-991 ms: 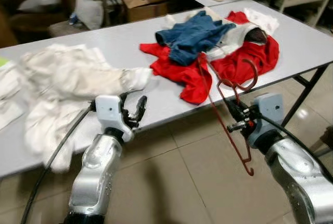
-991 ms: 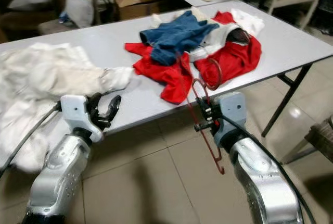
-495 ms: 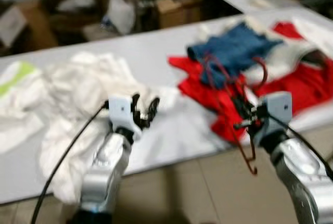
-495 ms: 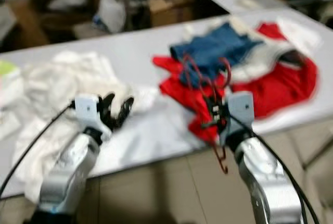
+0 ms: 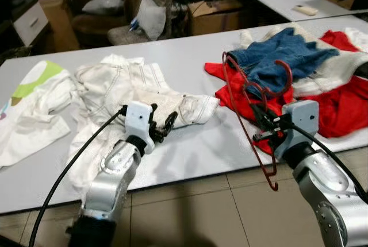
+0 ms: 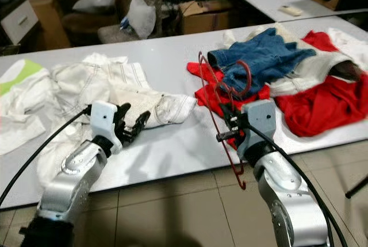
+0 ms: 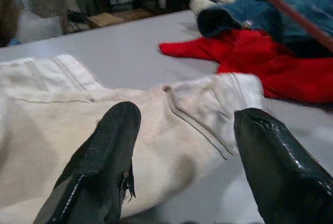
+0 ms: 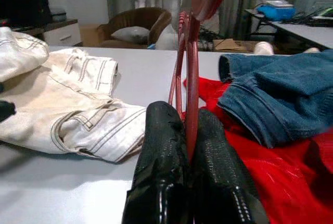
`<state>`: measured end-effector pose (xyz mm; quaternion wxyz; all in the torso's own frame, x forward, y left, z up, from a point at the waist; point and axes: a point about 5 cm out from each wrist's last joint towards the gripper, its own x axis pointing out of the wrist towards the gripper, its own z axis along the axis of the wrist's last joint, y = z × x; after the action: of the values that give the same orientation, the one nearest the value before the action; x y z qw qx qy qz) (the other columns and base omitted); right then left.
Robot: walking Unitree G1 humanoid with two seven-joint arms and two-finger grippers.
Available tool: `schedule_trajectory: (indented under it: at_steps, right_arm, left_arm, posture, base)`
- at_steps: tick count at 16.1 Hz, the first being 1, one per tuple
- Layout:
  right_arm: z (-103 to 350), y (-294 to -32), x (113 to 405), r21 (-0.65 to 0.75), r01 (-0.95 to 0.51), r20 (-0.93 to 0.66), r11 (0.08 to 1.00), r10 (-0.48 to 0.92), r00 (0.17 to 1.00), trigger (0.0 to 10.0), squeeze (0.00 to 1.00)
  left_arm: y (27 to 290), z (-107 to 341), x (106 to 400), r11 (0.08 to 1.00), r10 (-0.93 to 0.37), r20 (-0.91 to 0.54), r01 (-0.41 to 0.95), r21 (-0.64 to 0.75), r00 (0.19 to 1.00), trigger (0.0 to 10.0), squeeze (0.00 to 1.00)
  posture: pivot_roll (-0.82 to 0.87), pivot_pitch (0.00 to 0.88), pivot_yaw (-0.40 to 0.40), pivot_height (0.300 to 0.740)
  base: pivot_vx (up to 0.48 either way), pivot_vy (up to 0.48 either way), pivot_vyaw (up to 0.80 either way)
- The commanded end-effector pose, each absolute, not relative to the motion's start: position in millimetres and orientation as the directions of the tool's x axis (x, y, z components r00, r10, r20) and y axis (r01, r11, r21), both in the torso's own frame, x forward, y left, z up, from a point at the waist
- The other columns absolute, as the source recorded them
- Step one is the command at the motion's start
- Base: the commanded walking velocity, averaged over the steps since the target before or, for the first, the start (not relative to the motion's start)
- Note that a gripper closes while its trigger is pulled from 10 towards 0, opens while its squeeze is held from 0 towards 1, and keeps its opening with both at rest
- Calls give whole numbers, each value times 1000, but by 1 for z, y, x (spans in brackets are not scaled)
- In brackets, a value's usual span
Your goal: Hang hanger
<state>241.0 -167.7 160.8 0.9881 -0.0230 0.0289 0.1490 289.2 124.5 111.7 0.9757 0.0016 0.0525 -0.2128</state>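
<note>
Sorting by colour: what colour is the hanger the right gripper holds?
Dark red; the hanger shows best in the right wrist view, clamped in the right gripper.

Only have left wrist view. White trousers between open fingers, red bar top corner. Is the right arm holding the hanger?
Observer: Yes. The right gripper is shut on the red hanger, at the table's front edge.
Operator: Hook free?
Observer: The hook curls over the blue jeans, above them; contact unclear.
Operator: Left gripper touching cloth?
Observer: The left gripper is open beside the white trousers; touching unclear.
</note>
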Motion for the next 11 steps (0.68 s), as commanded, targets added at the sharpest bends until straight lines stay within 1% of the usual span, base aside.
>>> schedule_trajectory:
  at_steps: [1, 5, 9, 11]
  right_arm:
    - [162, -168, 239, -46, -289, -55, 956, 286, 957, 10000, 0]
    - [162, -169, 239, -47, -274, -54, 960, 272, 961, 10000, 0]
    - [161, -171, 238, -43, -260, -58, 965, 257, 965, 10000, 0]
    - [162, -170, 239, -44, -266, -58, 963, 264, 963, 10000, 0]
  left_arm:
    - [122, 109, 292, 892, -450, -131, 451, -17, 884, 10000, 0]
    - [118, 106, 300, 881, -463, -154, 473, 30, 873, 10000, 0]
    - [116, 106, 309, 899, -423, -153, 435, 53, 893, 10000, 0]
    - [117, 104, 312, 900, -395, -160, 416, 133, 905, 10000, 0]
  posture:
    - [-178, 0, 109, 740]
    - [-185, 0, 117, 740]
    - [-183, 0, 112, 740]
    - [-182, 0, 108, 740]
  base:
    - [0, 0, 0]
    - [0, 0, 0]
    - [0, 0, 0]
    - [0, 0, 0]
